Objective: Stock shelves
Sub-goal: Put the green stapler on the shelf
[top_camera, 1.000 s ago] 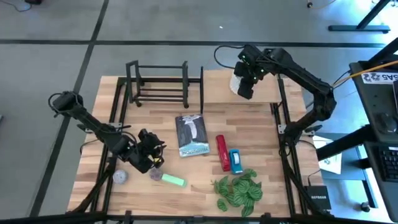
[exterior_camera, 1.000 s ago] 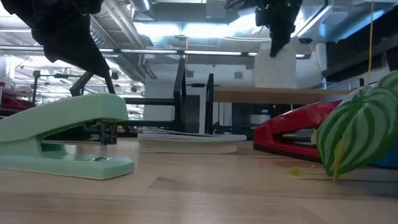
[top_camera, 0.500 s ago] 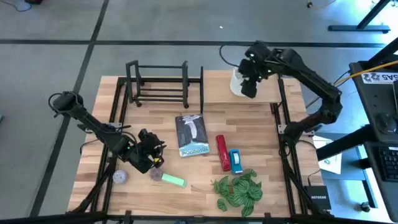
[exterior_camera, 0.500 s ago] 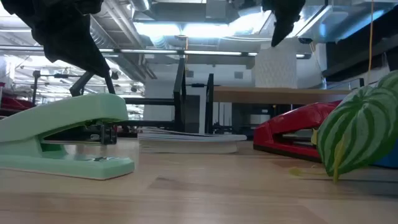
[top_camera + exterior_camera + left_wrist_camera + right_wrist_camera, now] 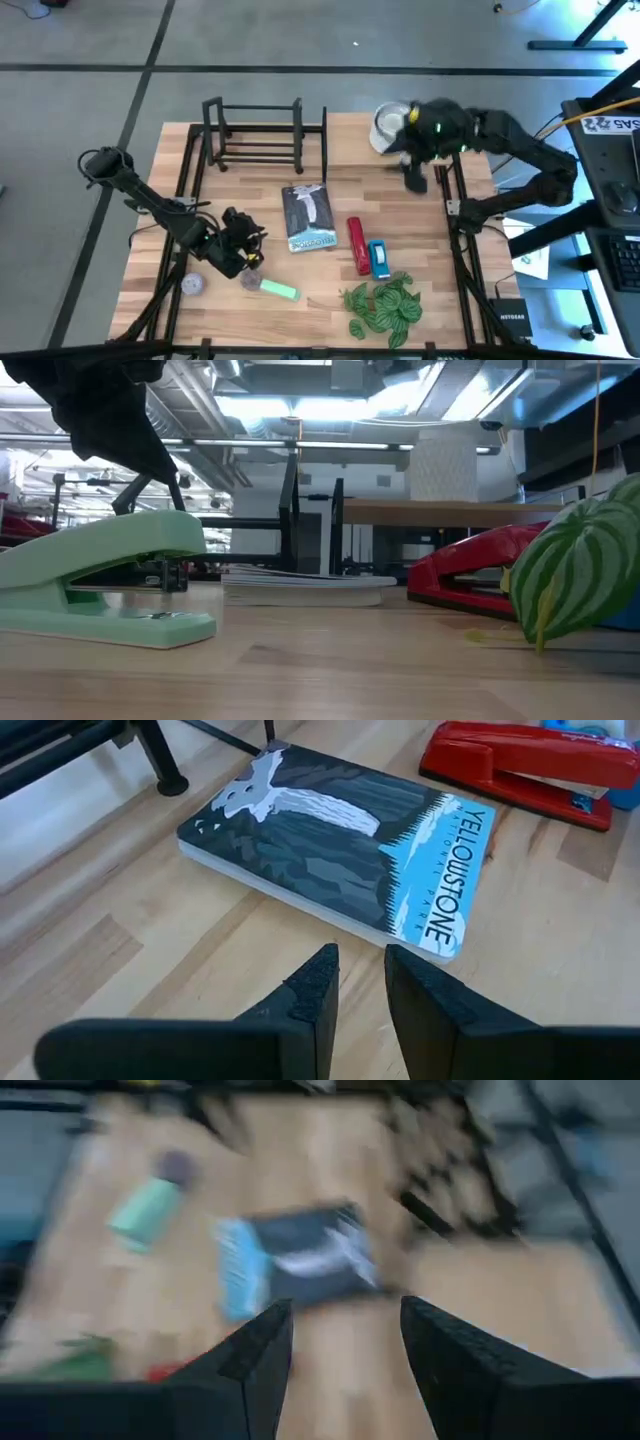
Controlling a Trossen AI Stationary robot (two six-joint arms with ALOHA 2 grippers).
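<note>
Progress check: one item stocked. White ribbed container [image 5: 385, 124] stands on the light-wood shelf board [image 5: 355, 148] at the far right corner of the bench [image 5: 420, 230]; in the low view it sits upright on the board, nothing gripping it. The black open-frame rack [image 5: 255, 135] at the far edge, left of the board, holds nothing that I can see.

Left to stock, by my judgement: Yellowstone book [image 5: 340, 845] at mid-bench, red stapler [image 5: 357, 245] and blue item [image 5: 380, 259] just right of it, green stapler [image 5: 105, 585] and a small round item [image 5: 193, 284] toward the near left corner, leafy plant [image 5: 385, 305] at the near edge. Most of the task remains.

My right fingers [image 5: 340, 1355] are released, partly open, empty. My left fingers [image 5: 355, 990] are nearly closed with a narrow gap, holding nothing, low over the bench near the book's near edge.

Change from half a second ago: right arm was over the container at the shelf board; it has now pulled back toward the right edge, clear of the container. Left arm unmoved.
</note>
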